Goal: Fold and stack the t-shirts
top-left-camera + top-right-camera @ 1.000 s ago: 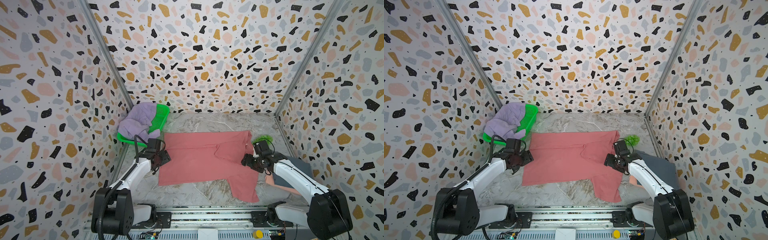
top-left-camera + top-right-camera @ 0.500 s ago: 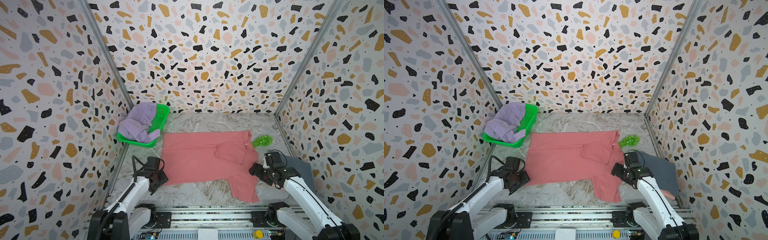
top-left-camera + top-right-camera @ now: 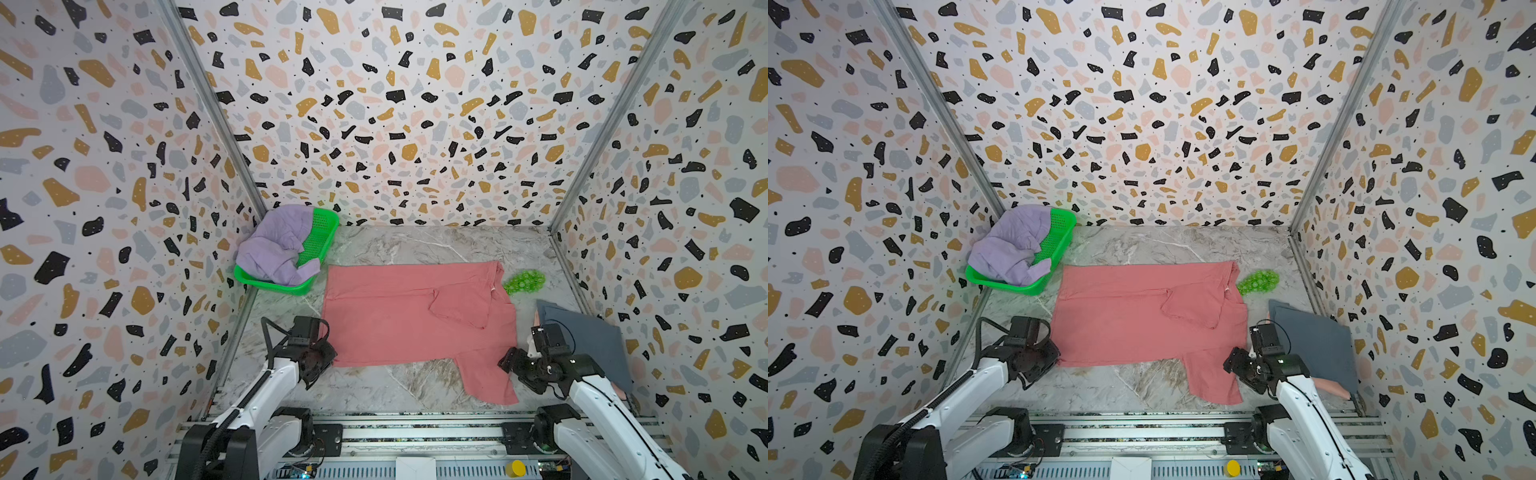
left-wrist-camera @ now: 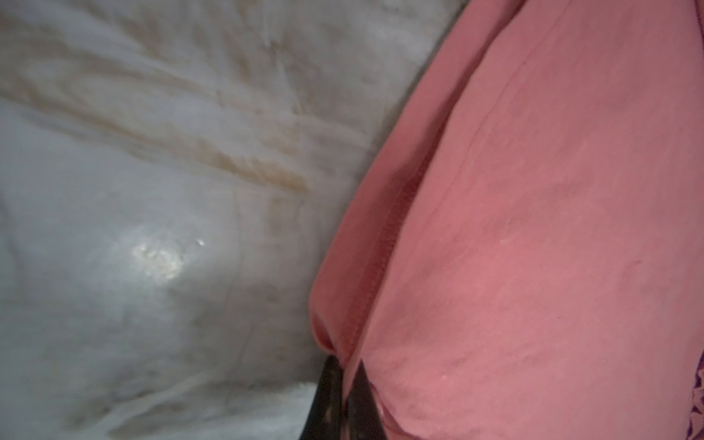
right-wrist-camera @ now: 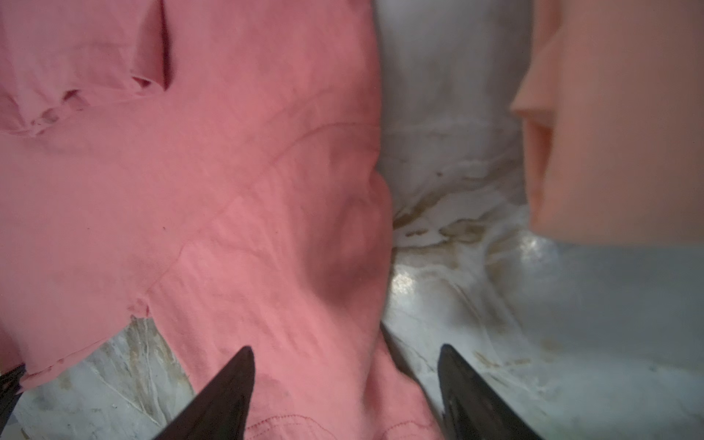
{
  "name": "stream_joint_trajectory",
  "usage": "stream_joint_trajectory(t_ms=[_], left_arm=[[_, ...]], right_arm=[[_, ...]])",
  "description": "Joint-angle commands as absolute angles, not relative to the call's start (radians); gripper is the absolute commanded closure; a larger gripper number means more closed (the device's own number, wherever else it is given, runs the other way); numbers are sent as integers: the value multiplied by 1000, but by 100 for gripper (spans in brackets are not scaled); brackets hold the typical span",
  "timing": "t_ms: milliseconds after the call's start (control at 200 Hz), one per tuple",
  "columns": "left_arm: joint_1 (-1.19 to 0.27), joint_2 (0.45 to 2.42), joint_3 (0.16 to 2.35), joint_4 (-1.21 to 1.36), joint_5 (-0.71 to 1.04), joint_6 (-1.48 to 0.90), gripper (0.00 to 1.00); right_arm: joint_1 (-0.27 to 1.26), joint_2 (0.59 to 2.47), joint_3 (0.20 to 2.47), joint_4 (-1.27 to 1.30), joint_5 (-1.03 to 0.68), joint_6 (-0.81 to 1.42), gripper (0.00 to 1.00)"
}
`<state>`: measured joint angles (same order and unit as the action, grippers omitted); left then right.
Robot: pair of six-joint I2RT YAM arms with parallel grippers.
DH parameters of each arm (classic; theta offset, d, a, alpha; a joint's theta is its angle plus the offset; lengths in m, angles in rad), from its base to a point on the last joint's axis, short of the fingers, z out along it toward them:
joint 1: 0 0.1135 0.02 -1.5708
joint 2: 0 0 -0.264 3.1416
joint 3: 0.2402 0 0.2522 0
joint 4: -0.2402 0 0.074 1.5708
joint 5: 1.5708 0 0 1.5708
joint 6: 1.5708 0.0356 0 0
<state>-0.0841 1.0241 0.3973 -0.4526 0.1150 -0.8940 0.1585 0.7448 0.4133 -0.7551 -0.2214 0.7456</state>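
**Gripping the coral tee's near edge at one end**

Pinching the near hem corner of the coral-red cotton short-sleeved t-shirt (image 3: 415, 316) with the left gripper (image 4: 344, 365), jaws clamped tight on a fold of fabric in the left wrist view. Holding the right gripper (image 5: 346, 347) wide apart and empty, with one finger over red cloth and its mate over bare table, straddling the shirt's right-hand edge beside the near sleeve.

Lying flat mid-table, with the long axis running left to right, hem toward the left arm and white neck label toward the right. Showing the far sleeve turned in over the body and the near sleeve trailing toward the rail.

Probably calling next for closing the right jaws on that edge, then lifting both ends together for a lengthwise fold.

Working on a glossy veined marble tabletop (image 3: 415, 245), likely slippery under cotton. Leaving room behind the shirt. Crowding on the right from a cluster of small green balls (image 3: 524, 281) and a folded slate-grey t-shirt (image 3: 590, 340) lying over a pale peach t-shirt (image 5: 609, 133). Waiting far left: a crumpled lilac t-shirt (image 3: 274, 249) in a bright green mesh basket (image 3: 320, 232).
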Motion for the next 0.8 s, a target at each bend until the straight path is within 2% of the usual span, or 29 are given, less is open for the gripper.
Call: stream_joint_trajectory(t_ms=[0, 175, 435, 601, 671, 731, 796], left_arm=[[-81, 1043, 442, -444, 108, -912, 98], [-81, 1094, 455, -387, 126, -944, 99], [-81, 1243, 529, -339, 141, -912, 100], [-81, 1333, 602, -354, 137, -849, 100], [-77, 1355, 614, -351, 140, -837, 100], [-70, 1368, 631, -359, 145, -821, 100], [-62, 1373, 651, -372, 142, -805, 100]], right_arm=[[176, 744, 430, -784, -242, 795, 26], [299, 728, 401, -813, -240, 910, 32], [467, 780, 373, -829, -194, 1064, 27], [543, 871, 399, -812, -91, 1122, 30], [552, 903, 408, -773, -76, 1119, 43], [556, 911, 418, -724, -73, 1113, 67], [560, 913, 439, -684, -61, 1105, 80]])
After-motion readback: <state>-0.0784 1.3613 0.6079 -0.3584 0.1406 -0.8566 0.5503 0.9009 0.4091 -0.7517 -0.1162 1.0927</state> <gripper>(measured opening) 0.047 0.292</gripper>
